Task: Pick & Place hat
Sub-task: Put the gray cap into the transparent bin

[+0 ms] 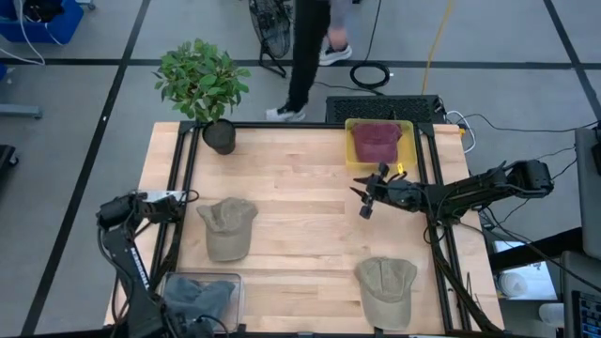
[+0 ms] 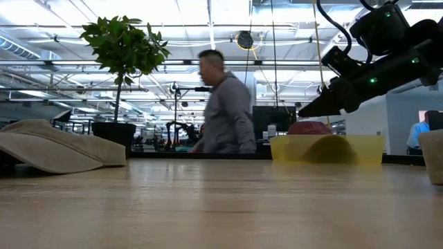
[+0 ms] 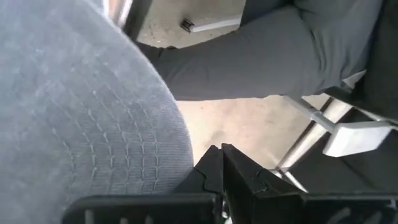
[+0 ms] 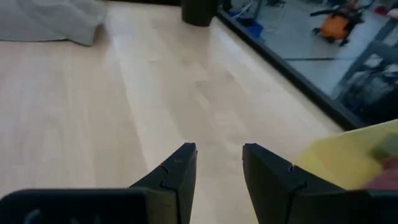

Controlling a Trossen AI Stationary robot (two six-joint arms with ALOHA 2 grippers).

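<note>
The right gripper (image 4: 217, 165) hangs above the table with fingers apart and empty, arm stretched out. The left gripper (image 3: 221, 168) is closed.

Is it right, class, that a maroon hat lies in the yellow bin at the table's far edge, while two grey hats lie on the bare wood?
Not quite. The two hats on the bare wood are khaki, not grey; the high view shows this. The grey hat lies in the clear bin near the left arm. The maroon hat does lie in the yellow bin at the far edge.
</note>
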